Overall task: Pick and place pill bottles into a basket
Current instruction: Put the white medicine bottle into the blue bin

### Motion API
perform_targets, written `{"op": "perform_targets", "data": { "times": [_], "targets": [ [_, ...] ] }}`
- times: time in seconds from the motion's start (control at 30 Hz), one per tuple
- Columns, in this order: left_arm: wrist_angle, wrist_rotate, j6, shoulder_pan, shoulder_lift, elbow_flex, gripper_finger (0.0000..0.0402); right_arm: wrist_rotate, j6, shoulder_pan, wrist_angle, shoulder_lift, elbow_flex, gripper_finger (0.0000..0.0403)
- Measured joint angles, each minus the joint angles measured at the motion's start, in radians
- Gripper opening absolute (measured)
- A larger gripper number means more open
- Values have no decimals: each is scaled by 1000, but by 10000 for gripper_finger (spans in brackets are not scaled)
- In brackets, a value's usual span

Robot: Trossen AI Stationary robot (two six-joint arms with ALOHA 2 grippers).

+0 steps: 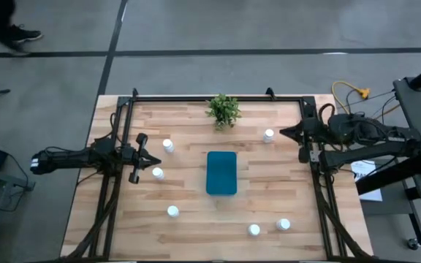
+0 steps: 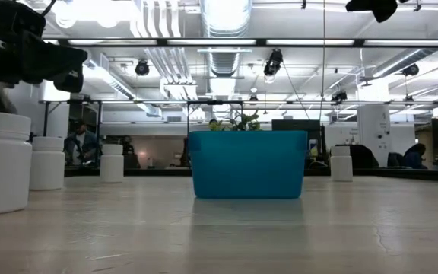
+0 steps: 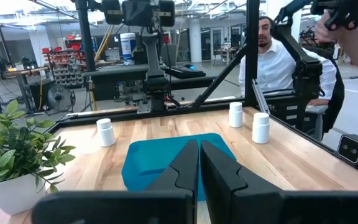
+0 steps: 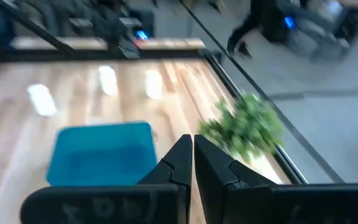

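From above we've got the teal basket [image 1: 221, 173] dead centre of the frame, long axis running top to bottom, with six pill bottles [image 1: 157, 173] standing upright and scattered around it, none inside. The left gripper [image 1: 149, 158] sits left of centre and the right gripper [image 1: 283, 133] upper right, both pinched shut and empty.

Low view: basket [image 2: 248, 164] mid-frame, short side facing us.

Left wrist: fingers [image 3: 219, 177] closed over the basket [image 3: 151, 163].

Right wrist: same, fingers [image 4: 211, 167] together.

You see a potted plant [image 1: 224, 110] at upper centre of the wooden table [image 1: 196, 226]. Yellow cable [image 1: 351, 92] lies upper right.
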Motion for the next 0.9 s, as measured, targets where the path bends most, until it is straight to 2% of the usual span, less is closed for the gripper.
{"op": "perform_targets", "data": {
  "times": [0.13, 0.3, 0.53, 0.63, 0.9],
  "targets": [
    [0, 0, 0, 0, 1, 0, 0, 60, 52, 0, -137, 94, 106, 9],
    [-1, 0, 0, 0, 2, 0, 0, 69, 88, -16, -268, 206, 239, 9],
    [-2, 0, 0, 0, 2, 0, 0, 124, 208, -106, -487, 357, 442, 9],
    [-2, 0, 0, 0, 2, 0, 0, 110, 257, -165, -571, 411, 510, 9],
    [-2, 0, 0, 0, 2, 0, 0, -10, 282, -311, -744, 537, 630, 9]
  ]
}}
